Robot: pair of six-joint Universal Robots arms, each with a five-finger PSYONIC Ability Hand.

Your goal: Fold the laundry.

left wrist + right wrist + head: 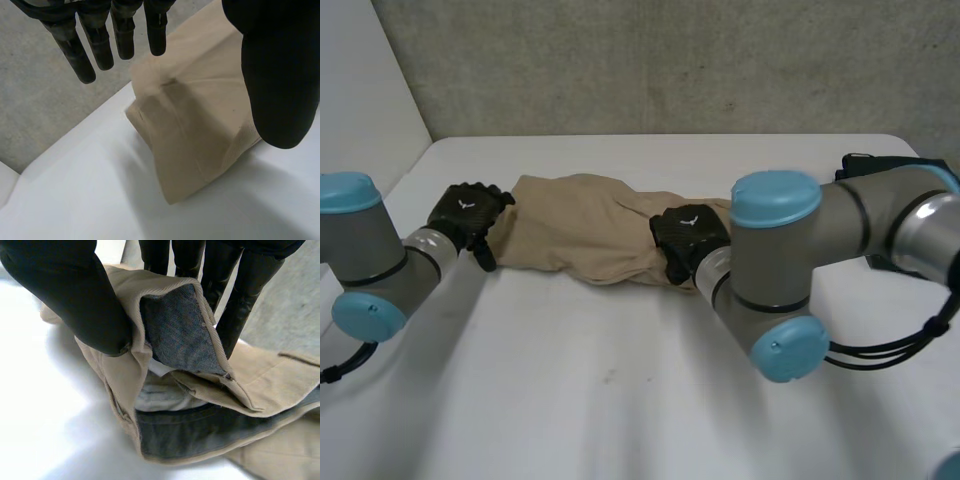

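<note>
A pair of beige trousers (580, 235) lies crumpled across the far middle of the white table (620, 390). My left hand (468, 215) is at the trousers' left end. In the left wrist view its fingers (95, 40) are straight and held apart from the thumb (280, 75), hovering over the folded leg end (200, 130) without gripping it. My right hand (688, 238) is at the right end. There its thumb (70, 295) and fingers (245, 290) pinch the waistband (180, 330), lifting it so the grey lining shows.
The table's far edge runs along a grey wall (670, 60). A dark object (865, 163) sits at the back right corner. My right arm's elbow (790, 290) hangs over the table's front right.
</note>
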